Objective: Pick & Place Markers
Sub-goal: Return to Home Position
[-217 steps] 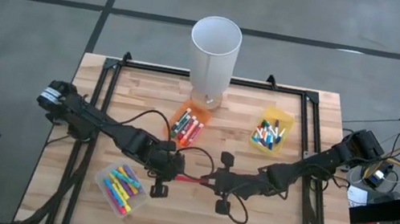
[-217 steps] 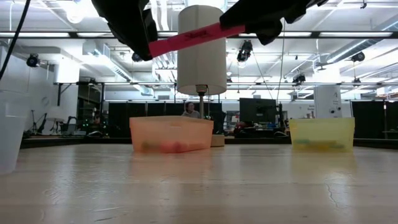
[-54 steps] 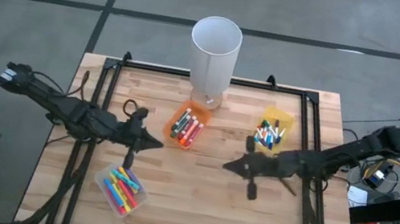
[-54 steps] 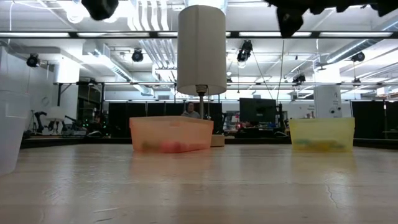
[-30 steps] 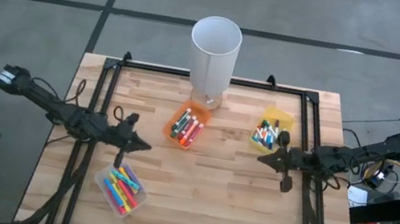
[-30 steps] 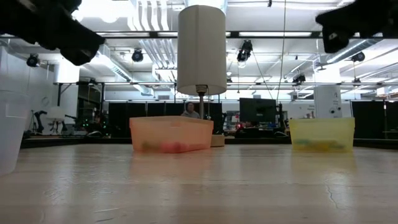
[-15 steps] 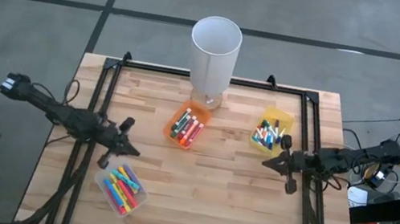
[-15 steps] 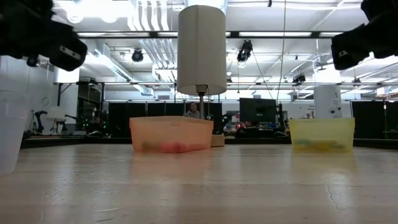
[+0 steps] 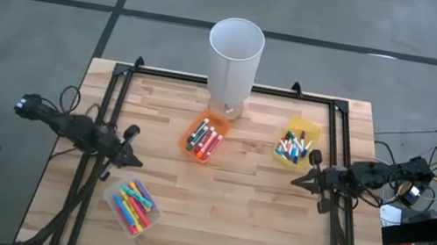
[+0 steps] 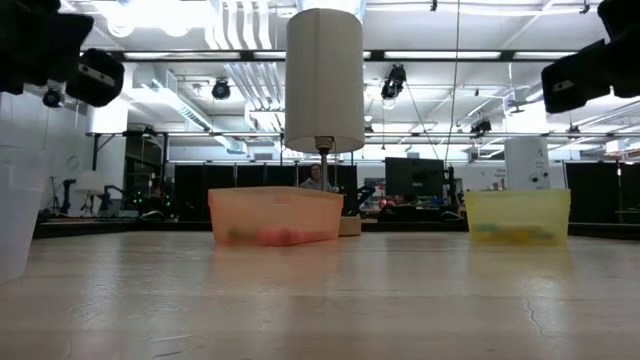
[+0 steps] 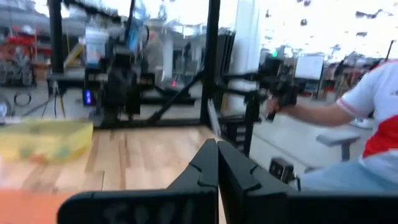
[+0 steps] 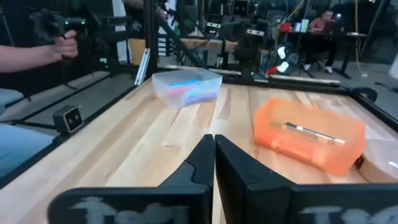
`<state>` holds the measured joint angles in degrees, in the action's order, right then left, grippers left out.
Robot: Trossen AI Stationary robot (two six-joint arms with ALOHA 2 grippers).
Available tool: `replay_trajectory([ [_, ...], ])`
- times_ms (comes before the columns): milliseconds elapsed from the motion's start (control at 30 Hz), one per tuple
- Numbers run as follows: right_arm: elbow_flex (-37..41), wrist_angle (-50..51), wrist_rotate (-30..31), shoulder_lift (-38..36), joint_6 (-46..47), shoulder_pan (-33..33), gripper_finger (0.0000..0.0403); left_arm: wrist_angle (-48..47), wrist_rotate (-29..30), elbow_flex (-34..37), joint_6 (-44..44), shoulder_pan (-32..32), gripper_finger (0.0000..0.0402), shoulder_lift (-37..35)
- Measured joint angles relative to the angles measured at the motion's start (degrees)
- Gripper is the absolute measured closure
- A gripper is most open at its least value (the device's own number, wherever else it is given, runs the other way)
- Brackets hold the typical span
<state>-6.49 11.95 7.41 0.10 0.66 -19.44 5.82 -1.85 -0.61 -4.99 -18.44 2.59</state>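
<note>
You have the left gripper (image 9: 135, 162) and right gripper (image 9: 296, 181) both pressed together, hanging over opposite sides of the bench (image 9: 220, 221), while the short, capped, many-coloured markers (image 9: 133, 206) lie in the clear bin (image 9: 109, 196), orange bin (image 9: 220, 125) and yellow bin (image 9: 312, 127)

White cylinder (image 9: 232, 76) at table (image 9: 228, 222) far edge — orange bin (image 9: 218, 123) beside it, yellow bin (image 9: 300, 125) rightward.

Markers (image 9: 205, 140) lie flat in three clusters: red and green at centre, mixed colours at centre right, pink, yellow, blue at lower left.
</note>
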Motion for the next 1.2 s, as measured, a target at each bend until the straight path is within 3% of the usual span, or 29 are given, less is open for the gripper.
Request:
replay_trajectory([
  [100, 0.7, 0.3, -0.4, -0.1, 0.3, 0.0, 0.0394, -4.1, -0.4, 0.1, 0.7, 0.0, 0.0402, -2.5],
  [467, 1.8, -0.4, -0.4, 0.0, -2.5, 0.0, 0.0394, -4.6, -0.6, 0.1, 1.1, 0.0, 0.0401, -2.5],
  [767, 1.8, -0.4, -0.1, 0.4, 6.6, 0.0, 0.0394, -5.0, 0.0, 0.1, -1.6, 0.0, 0.0401, 0.0],
  [1200, 1.8, -0.4, -0.1, 0.4, 5.3, 0.0, 0.0394, -4.9, 0.0, 0.1, -1.7, 0.0, 0.0401, 0.0],
])
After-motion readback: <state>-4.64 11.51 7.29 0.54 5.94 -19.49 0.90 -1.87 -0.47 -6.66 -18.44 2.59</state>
